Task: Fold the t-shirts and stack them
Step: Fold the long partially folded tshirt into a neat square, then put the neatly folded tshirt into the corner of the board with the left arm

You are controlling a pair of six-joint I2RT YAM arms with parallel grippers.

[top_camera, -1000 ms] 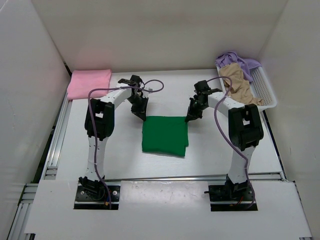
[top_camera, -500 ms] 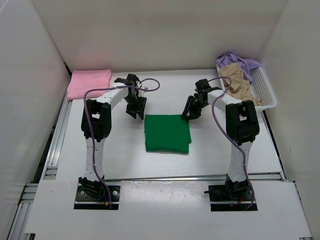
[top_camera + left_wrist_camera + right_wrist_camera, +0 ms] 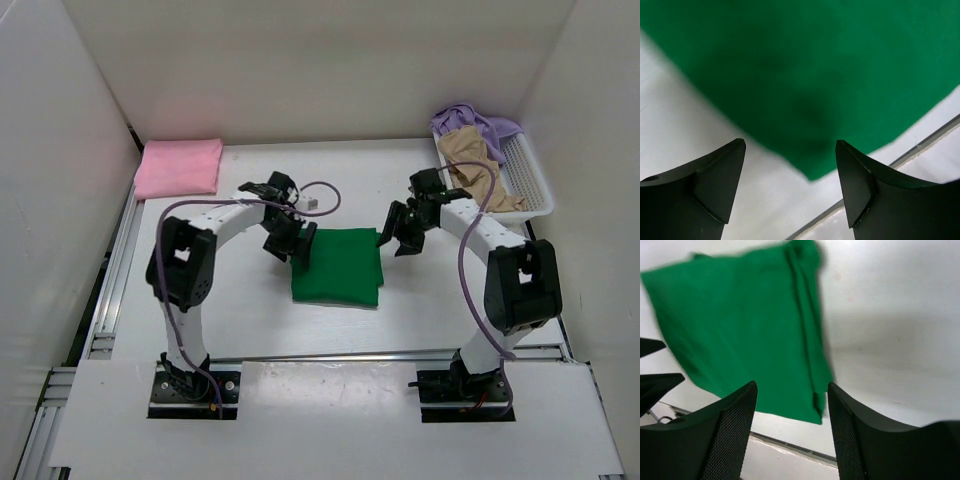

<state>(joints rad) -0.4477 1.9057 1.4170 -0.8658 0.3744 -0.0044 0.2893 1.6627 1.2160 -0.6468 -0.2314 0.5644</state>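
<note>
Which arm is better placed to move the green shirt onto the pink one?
Probably left: the left gripper, open, is beside the green shirt, and the pink shirt lies far left.

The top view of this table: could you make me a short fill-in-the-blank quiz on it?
The folded shirt between the left tool and the right tool is coloured ____.
The pink shirt lies folded at the far ____ corner of the table.
The tan shirt and the lavender shirt lie crumpled in the white ____.
Both tools' jaws stand ____, gripping nothing.
Missing words: green, left, basket, open.
</note>
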